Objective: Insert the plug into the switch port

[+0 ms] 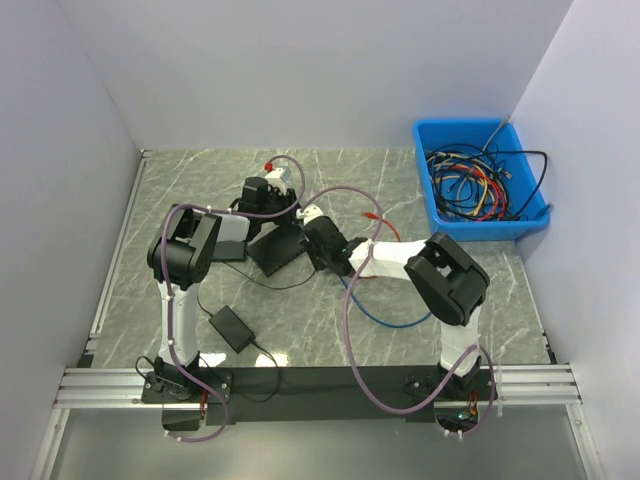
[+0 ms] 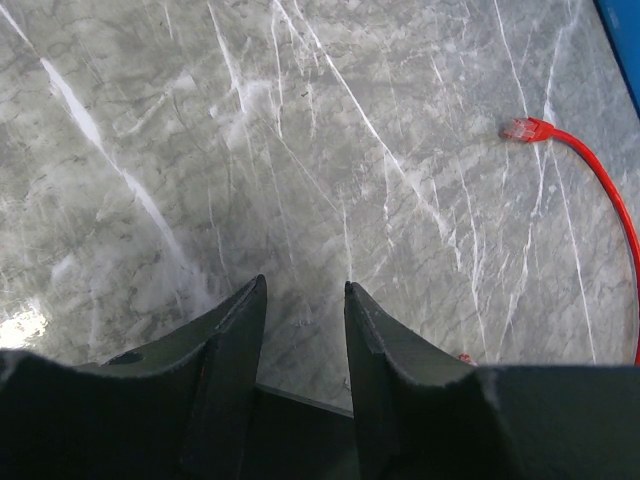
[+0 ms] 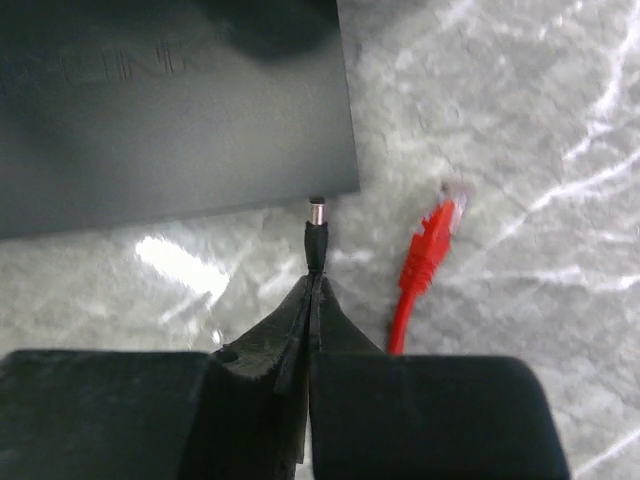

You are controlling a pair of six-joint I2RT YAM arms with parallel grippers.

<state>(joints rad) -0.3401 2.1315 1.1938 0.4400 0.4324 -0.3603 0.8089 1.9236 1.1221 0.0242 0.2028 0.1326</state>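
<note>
Basically right tool (image 3: 312,290) clamped on plug (image 3: 316,232), tip poking out front, just short of switch (image 3: 170,110) edge. Left tool (image 2: 305,300) half open, gripping nothing, above bench (image 2: 300,130).

One switch (image 1: 275,248); several plugs (image 3: 317,232); one bin (image 1: 430,205); two arms (image 1: 185,270)

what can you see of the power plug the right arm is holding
The power plug is a small black barrel connector with a silver metal tip. The right end effector is shut on its black body, so only the front shows. It points at the near edge of the dark switch, just short of it, not inserted. A red ethernet plug lies beside it, apart.
</note>
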